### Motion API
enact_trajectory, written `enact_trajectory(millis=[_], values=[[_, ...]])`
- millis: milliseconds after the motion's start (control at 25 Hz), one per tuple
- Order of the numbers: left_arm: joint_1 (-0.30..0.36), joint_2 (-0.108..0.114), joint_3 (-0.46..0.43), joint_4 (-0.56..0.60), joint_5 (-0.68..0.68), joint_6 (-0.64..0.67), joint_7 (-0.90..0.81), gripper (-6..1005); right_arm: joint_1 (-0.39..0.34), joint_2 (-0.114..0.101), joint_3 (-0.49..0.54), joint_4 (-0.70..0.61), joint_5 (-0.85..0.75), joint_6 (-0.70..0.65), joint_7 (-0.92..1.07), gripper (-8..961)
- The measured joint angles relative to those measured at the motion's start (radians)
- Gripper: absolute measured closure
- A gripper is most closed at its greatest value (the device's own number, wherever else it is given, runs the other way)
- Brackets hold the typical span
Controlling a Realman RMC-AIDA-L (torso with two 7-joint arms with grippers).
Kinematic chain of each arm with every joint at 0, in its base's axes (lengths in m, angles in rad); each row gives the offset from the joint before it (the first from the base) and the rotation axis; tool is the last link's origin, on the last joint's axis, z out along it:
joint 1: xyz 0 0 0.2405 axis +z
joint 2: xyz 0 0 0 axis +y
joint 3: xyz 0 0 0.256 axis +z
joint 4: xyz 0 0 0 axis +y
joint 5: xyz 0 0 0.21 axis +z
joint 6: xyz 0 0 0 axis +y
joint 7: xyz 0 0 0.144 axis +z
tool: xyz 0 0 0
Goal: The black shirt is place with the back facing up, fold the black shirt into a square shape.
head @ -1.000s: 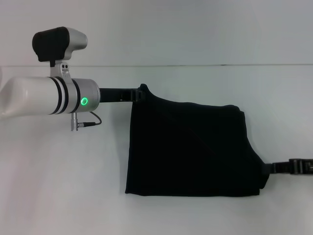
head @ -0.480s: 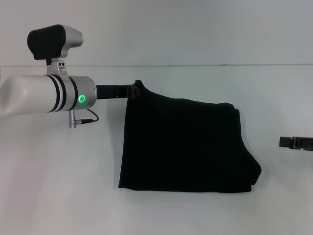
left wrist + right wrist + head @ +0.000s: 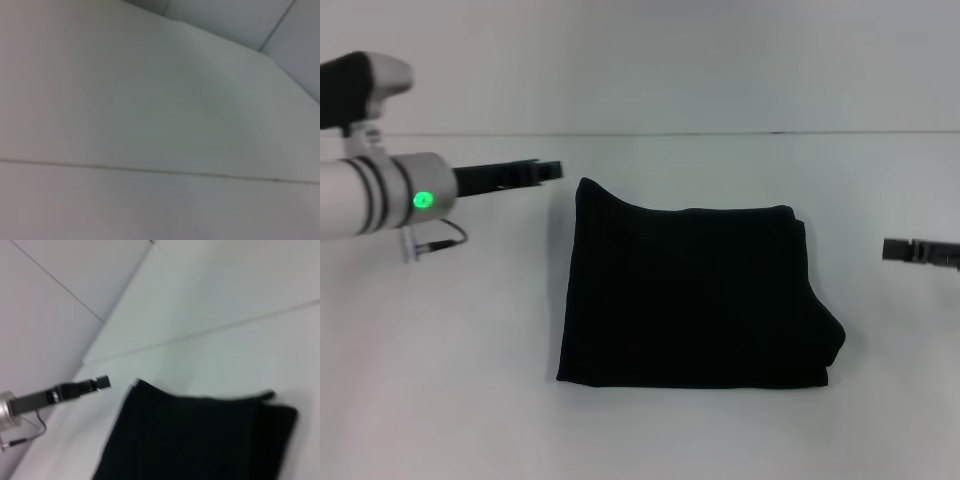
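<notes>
The plain matte black cloth shirt (image 3: 692, 297) lies folded into a near-square on the white table (image 3: 470, 400), apart from both claws, left gripper (image 3: 548, 170) and right gripper (image 3: 892, 249), whose openings cannot be told; folding looks essentially finished.

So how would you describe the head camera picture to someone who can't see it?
A black shirt, folded into a rough square, lies on a white table. The left gripper hovers by its far left corner; the right gripper is off to the right, neither touching it.
</notes>
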Motion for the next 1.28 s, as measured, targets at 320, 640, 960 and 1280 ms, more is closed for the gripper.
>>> enact_trajectory(millis=[320, 640, 960, 1280], values=[[0.139, -0.023, -0.041, 0.294, -0.039, 0.259, 0.041, 434, -0.01, 0.021, -0.001, -0.05, 0.13, -0.028, -0.138, 116], [0.154, -0.032, -0.025, 0.372, -0.128, 0.627, 0.384, 143, 0.014, 0.102, -0.055, -0.236, 0.116, -0.007, -0.322, 63], [0.152, -0.042, 0.044, 0.372, -0.127, 0.7, 0.576, 99, 0.03, 0.107, -0.173, -0.327, 0.108, -0.019, -0.324, 70], [0.131, -0.035, 0.059, 0.372, -0.078, 0.728, 0.584, 82, 0.04, 0.107, -0.217, -0.365, 0.048, -0.03, -0.316, 72]])
